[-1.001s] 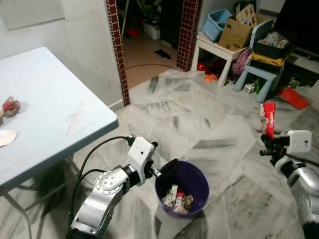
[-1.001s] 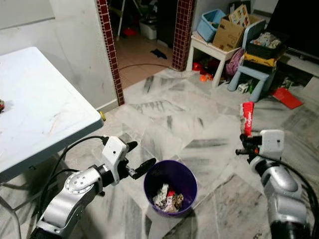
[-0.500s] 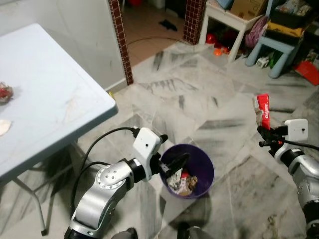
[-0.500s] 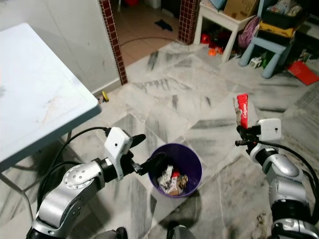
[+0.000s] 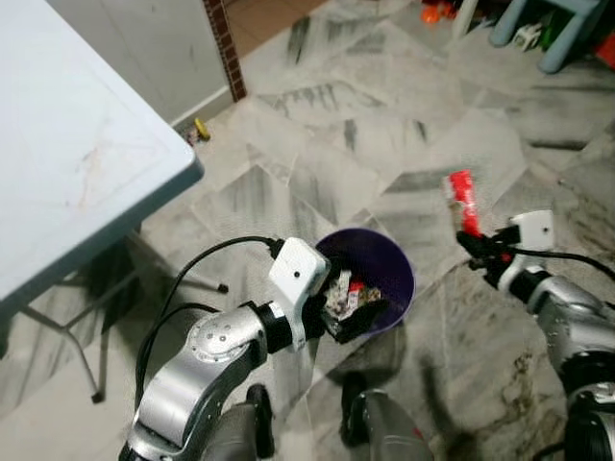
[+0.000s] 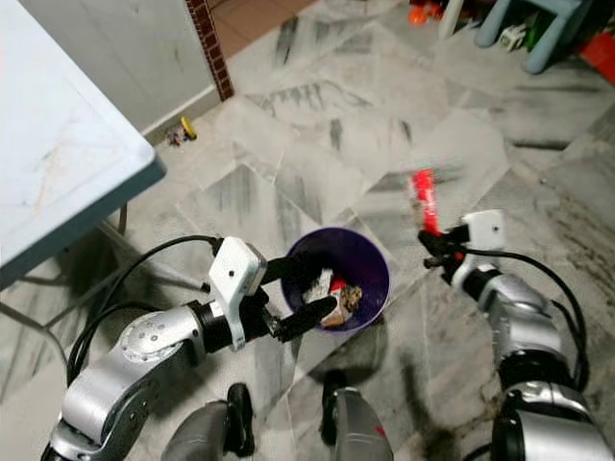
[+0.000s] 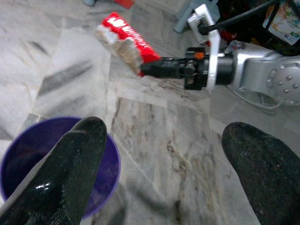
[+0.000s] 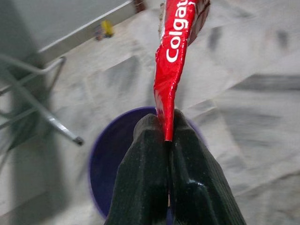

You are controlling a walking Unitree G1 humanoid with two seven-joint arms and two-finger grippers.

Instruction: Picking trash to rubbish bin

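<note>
A purple rubbish bin stands on the marble floor with crumpled trash inside. My left gripper reaches over the bin's near rim, its two black fingers spread open and holding nothing. My right gripper is to the right of the bin, shut on a red Colgate toothpaste box that sticks up from its fingertips. In the right wrist view the bin lies just beyond the fingers. The toothpaste box also appears in the left wrist view.
A white folding table stands at the left, its metal legs on the floor. A small yellow object lies by the wall. My own feet stand on the near side of the bin. Furniture legs are at the far right.
The camera has tipped down and closer to the bin. My right gripper has brought the toothpaste box nearer the bin. My left gripper stays at the bin's rim.
</note>
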